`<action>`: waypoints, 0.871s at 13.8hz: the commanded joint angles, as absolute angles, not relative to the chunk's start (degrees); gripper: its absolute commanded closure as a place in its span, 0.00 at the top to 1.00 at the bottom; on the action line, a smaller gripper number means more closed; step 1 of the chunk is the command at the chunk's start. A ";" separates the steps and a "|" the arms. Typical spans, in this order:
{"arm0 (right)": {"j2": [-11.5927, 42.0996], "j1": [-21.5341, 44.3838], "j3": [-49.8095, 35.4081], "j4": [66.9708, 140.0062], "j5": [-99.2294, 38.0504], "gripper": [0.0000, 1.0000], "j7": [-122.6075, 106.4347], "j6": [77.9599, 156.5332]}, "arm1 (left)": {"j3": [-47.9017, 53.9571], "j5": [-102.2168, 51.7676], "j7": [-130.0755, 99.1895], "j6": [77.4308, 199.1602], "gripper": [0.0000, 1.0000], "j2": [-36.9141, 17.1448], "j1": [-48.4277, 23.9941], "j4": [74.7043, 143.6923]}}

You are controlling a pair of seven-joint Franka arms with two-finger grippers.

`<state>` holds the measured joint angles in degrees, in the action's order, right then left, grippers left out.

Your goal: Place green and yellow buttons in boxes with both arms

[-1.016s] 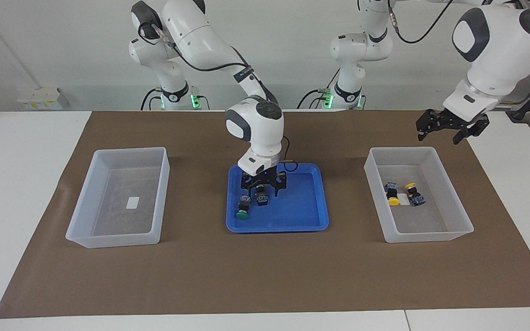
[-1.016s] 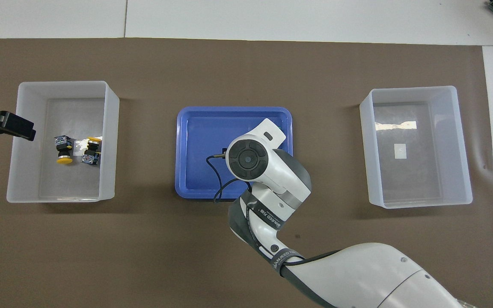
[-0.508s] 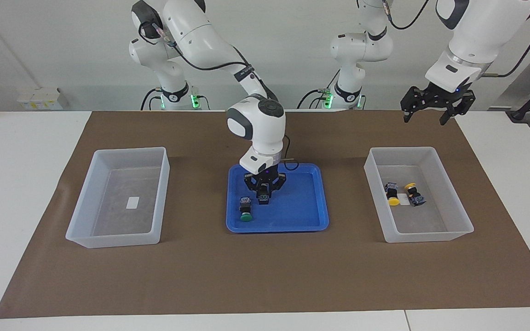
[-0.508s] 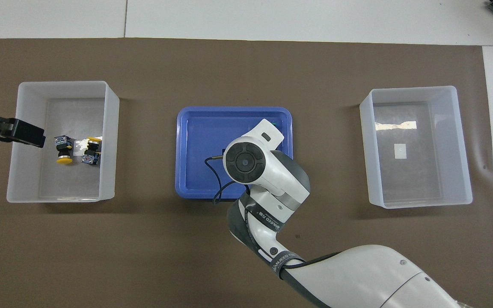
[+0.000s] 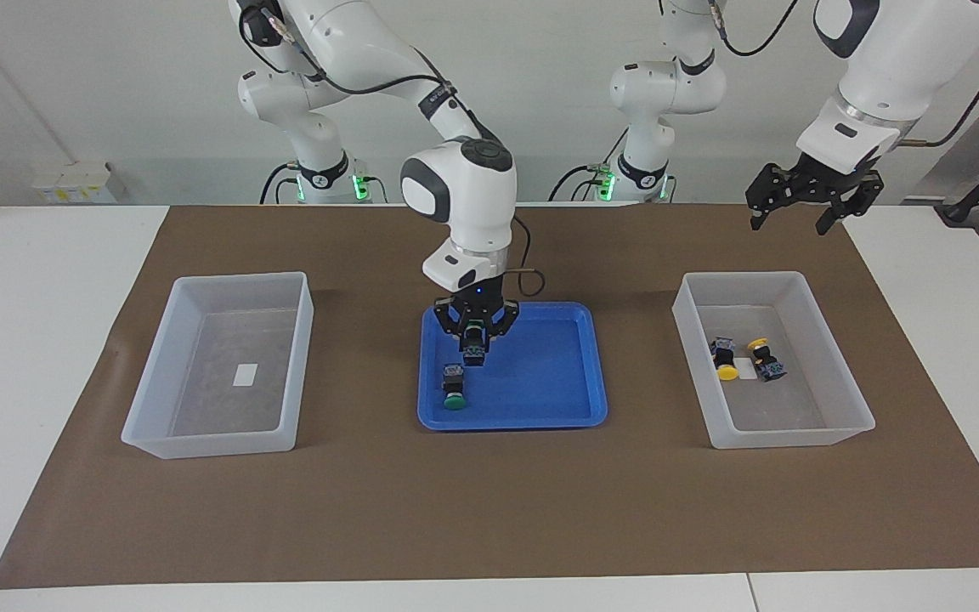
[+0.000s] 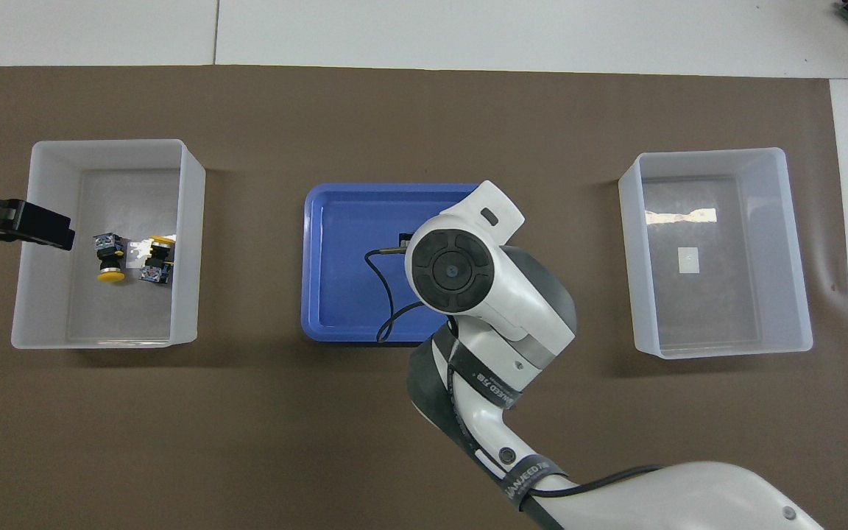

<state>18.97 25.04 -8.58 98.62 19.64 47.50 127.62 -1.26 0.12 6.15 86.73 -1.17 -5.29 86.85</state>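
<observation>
My right gripper is shut on a button with a black-and-grey body, held just above the blue tray; its cap colour does not show. A green button lies on its side in the tray beside it. Two yellow buttons lie in the box at the left arm's end. My left gripper hangs open and empty, high over that box's outer side. In the overhead view the right arm's wrist hides its gripper and both tray buttons.
An identical box at the right arm's end holds only a small white label. A brown mat covers the table under the tray and both boxes. The right arm's cable loops over the tray.
My right gripper closed on the button and raised it off the tray floor. The left gripper rose and drew back toward the robots, staying open.
</observation>
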 commanded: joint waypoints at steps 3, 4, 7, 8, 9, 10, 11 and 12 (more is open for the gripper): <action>11.53 19.17 -9.32 100.28 17.94 0.00 45.19 120.78 | -1.14 -1.41 2.21 88.07 1.00 0.44 -5.27 89.12; 9.86 16.99 -9.40 100.37 17.41 0.00 42.39 119.11 | -1.14 -1.41 2.20 88.15 1.00 0.53 -5.36 89.38; 6.16 7.95 -9.32 100.28 10.05 0.00 28.70 117.25 | -1.14 -1.41 2.20 88.24 1.00 0.62 -4.84 89.56; 5.46 5.13 -9.32 100.28 8.37 0.00 24.04 116.03 | -1.23 -1.41 2.20 88.42 1.00 0.62 -4.83 89.56; 5.01 2.31 -9.32 100.37 7.74 0.00 19.73 114.45 | -1.14 -1.41 2.28 88.50 1.00 0.62 -4.66 89.56; 4.92 -0.24 -9.32 100.46 6.86 0.00 16.29 113.48 | -1.14 -1.41 2.20 88.59 1.00 0.70 -4.57 89.56; 4.75 -2.53 -9.32 101.76 5.55 0.00 13.91 113.90 | -1.23 -1.32 2.28 88.68 1.00 0.62 -4.57 89.56; 4.05 -4.64 -9.32 103.43 4.32 0.00 11.36 114.43 | -1.23 -1.32 2.29 88.68 1.00 0.62 -4.57 89.56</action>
